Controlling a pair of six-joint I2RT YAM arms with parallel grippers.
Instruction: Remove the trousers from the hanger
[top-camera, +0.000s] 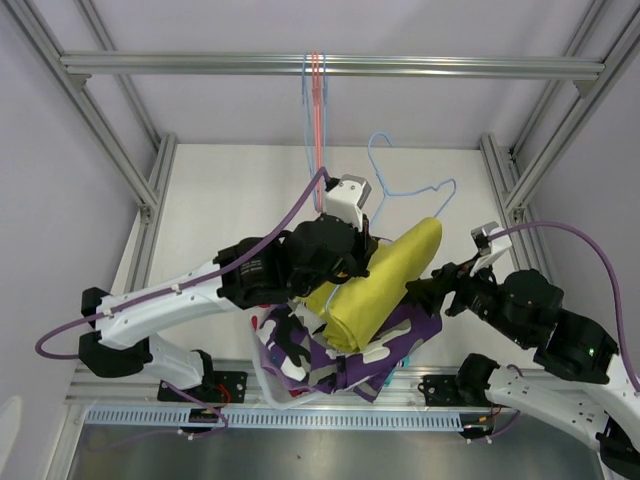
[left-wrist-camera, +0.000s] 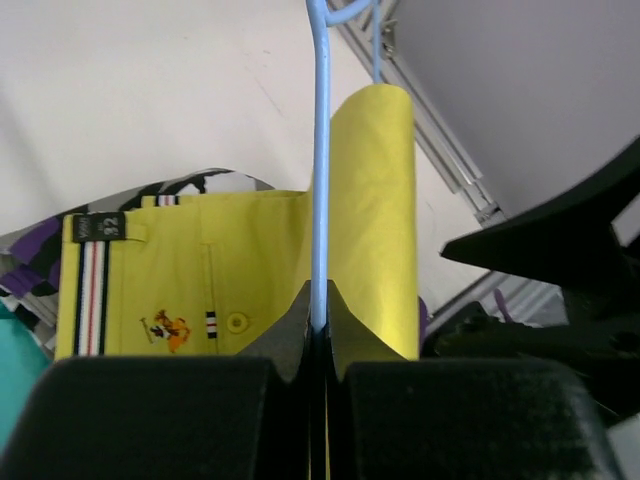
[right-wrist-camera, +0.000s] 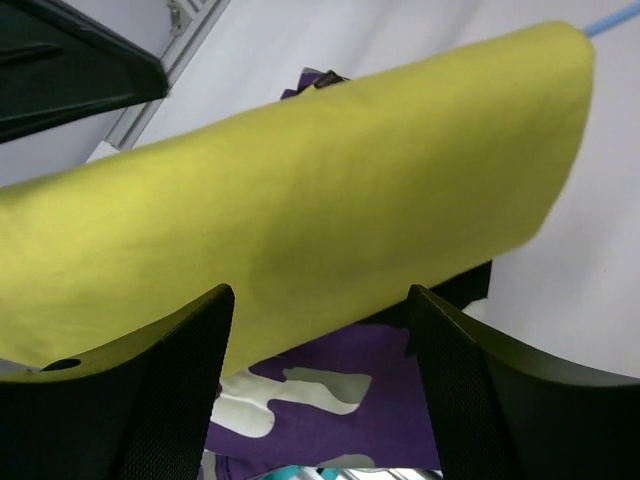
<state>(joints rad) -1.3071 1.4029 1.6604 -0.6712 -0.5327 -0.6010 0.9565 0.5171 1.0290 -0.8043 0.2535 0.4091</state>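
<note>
A pair of mustard yellow shorts (top-camera: 385, 285) hangs folded over the bar of a thin light blue wire hanger (left-wrist-camera: 320, 150), held in the air above the white desk (top-camera: 230, 200). The cloth is smooth and matte, and the fold forms a soft rounded roll. Its waistband shows a button, a small embroidered emblem and a navy, white and red striped side band.

Beneath it, purple, black and white camouflage shorts (top-camera: 300, 360) lie crumpled in a white plastic bin, hanging over its edge, with a patch of teal cloth (left-wrist-camera: 15, 370) beside them.

The left pincer (left-wrist-camera: 318, 320), black and blocky, is clamped tight on the hanger's wire. The right pincer (right-wrist-camera: 318, 300) stands wide apart, gripping nothing, with the yellow roll lying across its gap. I cannot tell whether it touches the cloth.
</note>
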